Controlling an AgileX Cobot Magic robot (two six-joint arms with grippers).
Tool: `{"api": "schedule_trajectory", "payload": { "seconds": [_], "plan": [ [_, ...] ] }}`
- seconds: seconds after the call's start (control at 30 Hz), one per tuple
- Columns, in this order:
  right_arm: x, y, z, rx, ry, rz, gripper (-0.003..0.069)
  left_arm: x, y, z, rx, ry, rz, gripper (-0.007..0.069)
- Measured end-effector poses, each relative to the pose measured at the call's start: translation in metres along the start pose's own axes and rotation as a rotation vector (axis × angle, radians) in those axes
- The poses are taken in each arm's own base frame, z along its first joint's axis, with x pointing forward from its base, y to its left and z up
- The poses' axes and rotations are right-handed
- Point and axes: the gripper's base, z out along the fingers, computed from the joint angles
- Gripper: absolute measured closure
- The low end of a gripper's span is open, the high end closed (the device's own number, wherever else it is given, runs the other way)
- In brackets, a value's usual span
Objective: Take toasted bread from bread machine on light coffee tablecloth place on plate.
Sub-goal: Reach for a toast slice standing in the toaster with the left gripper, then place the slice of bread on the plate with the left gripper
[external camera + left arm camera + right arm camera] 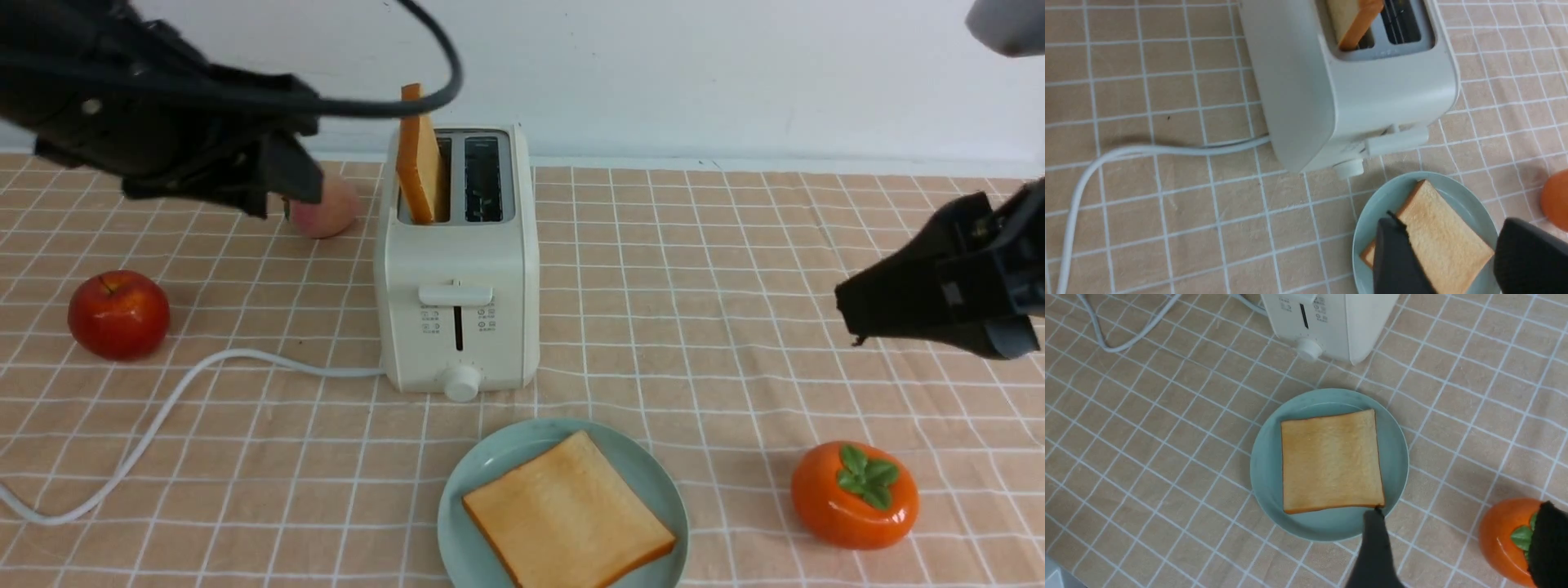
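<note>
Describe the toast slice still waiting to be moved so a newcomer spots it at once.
Find the cream-white bread machine in the middle of the checked tablecloth. The slice stands on edge in its left slot, poking above the top. The other slice lies flat on the mint plate.

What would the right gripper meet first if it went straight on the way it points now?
Likely the bare tablecloth between the plate and the orange fruit; the right gripper, jaws open, has nothing nearer, though depth is unclear.
</note>
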Motion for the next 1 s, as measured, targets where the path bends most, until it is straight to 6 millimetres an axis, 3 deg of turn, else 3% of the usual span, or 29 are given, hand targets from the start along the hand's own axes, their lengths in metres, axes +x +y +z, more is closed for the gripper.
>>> {"api": "schedule_trajectory", "payload": {
  "seconds": [0.07,0.3,0.33,0.4,0.43,0.5,0.53,0.63,0.7,0.77,0.83,0.87,0.9,0.93,0.97,1.0],
  "plan": [
    [0.0,0.0,-0.001,0.001,-0.001,0.0,0.0182,-0.008,-0.005,0.01,-0.03,0.017,-0.002,0.0263],
    [0.011,-0.002,0.009,0.002,0.058,0.011,0.0182,-0.064,-0.024,0.096,-0.254,-0.063,-0.099,0.0229],
    [0.011,-0.002,0.009,0.002,0.057,0.011,0.0182,-0.063,-0.024,0.1,-0.259,-0.056,-0.096,0.0229],
    [0.014,-0.003,0.01,0.001,0.076,0.012,0.0182,-0.071,-0.023,0.134,-0.28,-0.054,-0.104,0.0235],
    [0.014,-0.003,0.01,0.0,0.078,0.013,0.0182,-0.071,-0.022,0.141,-0.284,-0.05,-0.102,0.0239],
    [0.014,-0.002,0.01,-0.003,0.08,0.015,0.0182,-0.071,-0.02,0.155,-0.291,-0.037,-0.093,0.0256],
    [0.014,-0.002,0.01,-0.006,0.083,0.016,0.0182,-0.069,-0.018,0.166,-0.3,-0.018,-0.089,0.0292],
    [0.016,-0.002,0.01,-0.01,0.1,0.018,0.0182,-0.069,-0.017,0.17,-0.304,-0.015,-0.084,0.0416],
    [0.017,-0.002,0.01,-0.01,0.108,0.018,0.0182,-0.072,-0.019,0.158,-0.298,-0.032,-0.082,0.0525],
    [0.017,-0.002,0.01,-0.009,0.109,0.017,0.0182,-0.075,-0.022,0.143,-0.289,-0.054,-0.074,0.0534],
    [0.017,-0.002,0.01,-0.004,0.11,0.014,0.0182,-0.081,-0.03,0.107,-0.258,-0.103,-0.056,0.0529],
    [0.017,-0.002,0.01,-0.003,0.11,0.014,0.0182,-0.081,-0.031,0.103,-0.255,-0.108,-0.054,0.0529],
    [0.017,-0.003,0.01,0.008,0.111,0.008,0.0182,-0.083,-0.039,0.066,-0.202,-0.143,-0.053,0.0529],
    [0.017,-0.003,0.01,0.009,0.111,0.007,0.0182,-0.083,-0.041,0.056,-0.189,-0.157,-0.05,0.0529],
    [0.017,-0.005,0.01,0.021,0.109,0.0,0.0182,-0.08,-0.054,0.006,-0.087,-0.204,-0.046,0.0529],
    [0.016,-0.005,0.01,0.025,0.106,-0.002,0.0183,-0.078,-0.058,-0.017,-0.044,-0.23,-0.03,0.0529]
  ]
}}
